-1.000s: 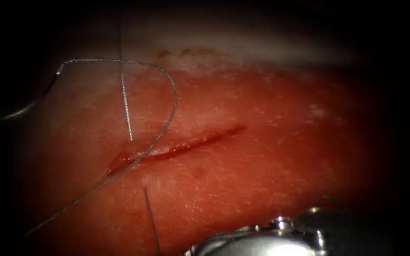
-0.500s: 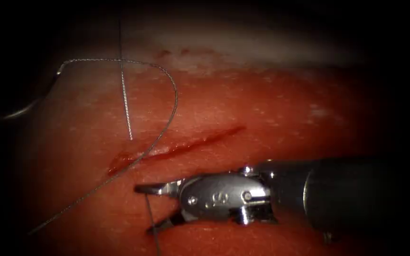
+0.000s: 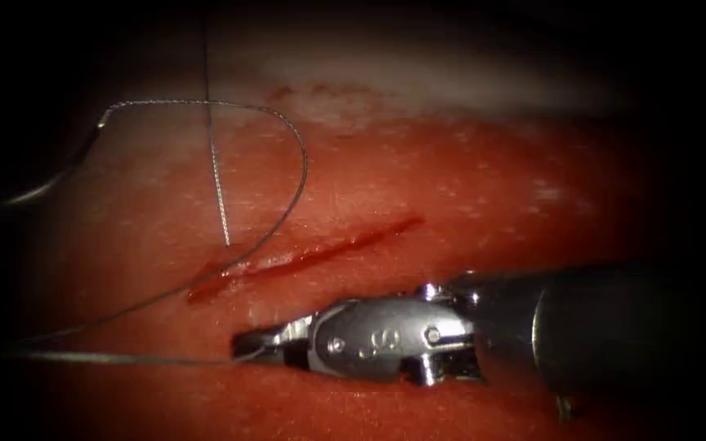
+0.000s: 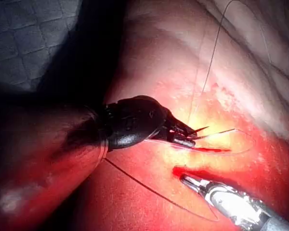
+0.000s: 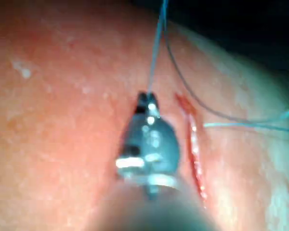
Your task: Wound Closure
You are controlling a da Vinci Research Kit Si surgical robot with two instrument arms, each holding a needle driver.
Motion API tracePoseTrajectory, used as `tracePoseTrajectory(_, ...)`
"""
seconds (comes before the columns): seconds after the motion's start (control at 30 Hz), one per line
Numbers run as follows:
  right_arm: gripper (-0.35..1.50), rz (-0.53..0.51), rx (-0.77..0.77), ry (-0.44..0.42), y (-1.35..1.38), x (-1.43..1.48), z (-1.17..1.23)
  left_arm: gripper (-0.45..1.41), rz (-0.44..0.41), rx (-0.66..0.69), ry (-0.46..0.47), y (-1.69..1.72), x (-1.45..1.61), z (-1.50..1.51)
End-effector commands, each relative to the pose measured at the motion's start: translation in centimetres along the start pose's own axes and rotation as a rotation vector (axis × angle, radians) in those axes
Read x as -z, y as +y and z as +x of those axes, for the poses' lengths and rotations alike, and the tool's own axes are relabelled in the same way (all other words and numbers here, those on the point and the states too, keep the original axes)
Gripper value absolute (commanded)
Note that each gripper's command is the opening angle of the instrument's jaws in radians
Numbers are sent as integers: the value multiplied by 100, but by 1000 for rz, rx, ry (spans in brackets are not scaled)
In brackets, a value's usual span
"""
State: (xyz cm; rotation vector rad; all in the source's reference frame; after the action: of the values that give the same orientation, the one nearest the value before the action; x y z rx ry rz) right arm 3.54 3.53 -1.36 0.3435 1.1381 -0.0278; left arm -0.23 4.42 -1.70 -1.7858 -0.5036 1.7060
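Looking down the endoscope, can see the right tool reaching in from 3 o'clock and sitting just at 6 o'clock of the cut in the tissue. Pinched fully closed on the thread, with that strand running flat off toward 9 o'clock. Same story from the right wrist: clamped tight, thread leaving straight off the tip. Further up, looping wide around 11 o'clock, then swinging back down across the cut's 8 o'clock end, where there's red fluid pooled. Also got a second strand dropping straight from 12 o'clock and stopping just shy of the cut. Needle way out at 9 o'clock in the dark, seemingly not in the tissue. Left tool showing in the left wrist view, tip right beside the cut; honestly can't tell what, if anything, it's got hold of.
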Motion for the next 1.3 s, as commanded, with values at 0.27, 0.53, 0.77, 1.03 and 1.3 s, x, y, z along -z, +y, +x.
tracePoseTrajectory(0.27, -35, 267, 82, 7, -65, 25, 67, -35, 0, 3, 0, 1, -4, -11)
tracePoseTrajectory(0.53, 12, 388, 109, 99, -91, 48, 107, -35, 1, 2, 0, 0, -5, -12)
tracePoseTrajectory(0.77, 120, 74, 49, 72, -29, 48, 68, -35, 1, 2, 0, 0, -5, -12)
tracePoseTrajectory(1.03, 125, -101, 38, 40, 1, 19, -2, -35, 1, 2, 0, 0, -5, -12)
tracePoseTrajectory(1.3, 116, -115, 58, 25, 12, -27, -33, -35, 1, 2, 1, 1, -5, -12)
